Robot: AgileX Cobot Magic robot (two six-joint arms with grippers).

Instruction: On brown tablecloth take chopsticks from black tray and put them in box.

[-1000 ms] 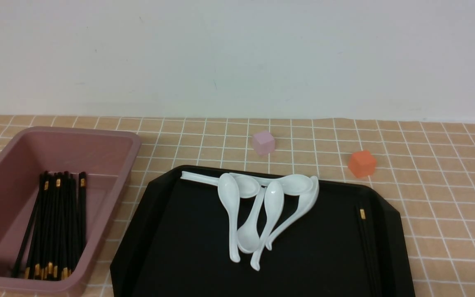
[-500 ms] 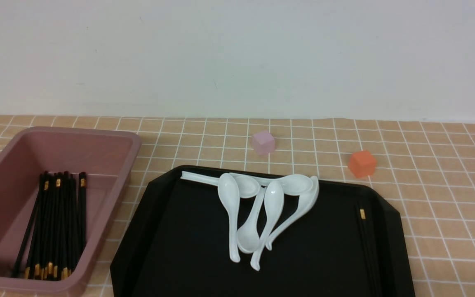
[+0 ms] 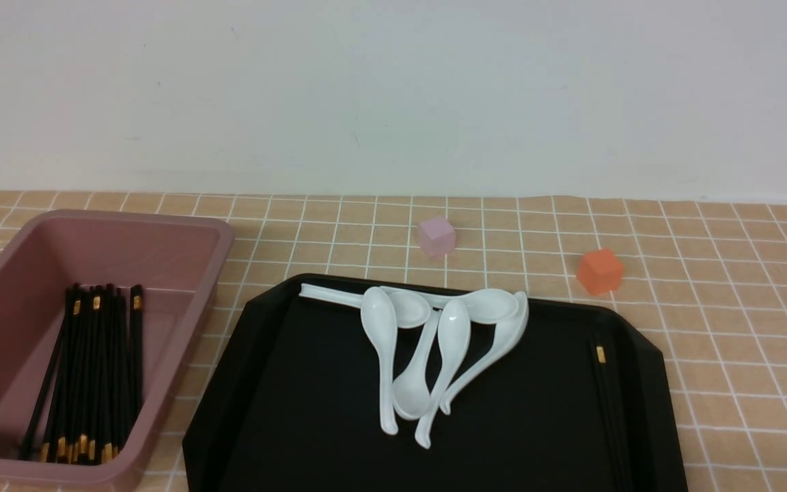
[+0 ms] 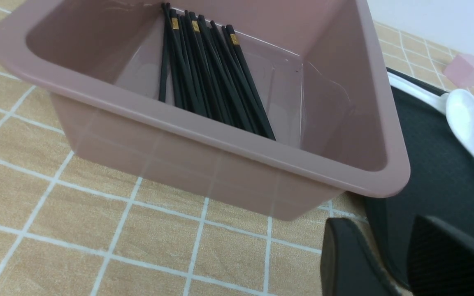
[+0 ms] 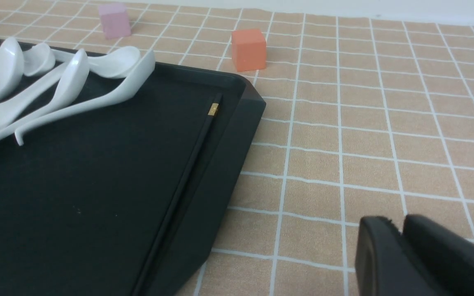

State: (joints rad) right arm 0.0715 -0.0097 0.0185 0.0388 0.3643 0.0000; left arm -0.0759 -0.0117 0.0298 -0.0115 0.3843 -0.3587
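Brown tablecloth [image 3: 708, 328] shows nothing moved this past second: one chopstick [image 3: 605, 403] remains along the black tray [image 3: 298, 410] right rim, others fill the left box [image 3: 182, 225], both grippers shut, empty.

The surface was covered by a tan-orange tablecloth [image 3: 708, 342] crossed by thin white lines in small squares. A dusty pink-mauve box [image 3: 182, 225] and a matte black tray [image 3: 298, 410] were seen. Black chopsticks [image 3: 93, 369] were marked with gold bands. White spoons [image 3: 434, 348], a pale pink cube [image 3: 436, 236] and an orange cube [image 3: 599, 270] were shown.
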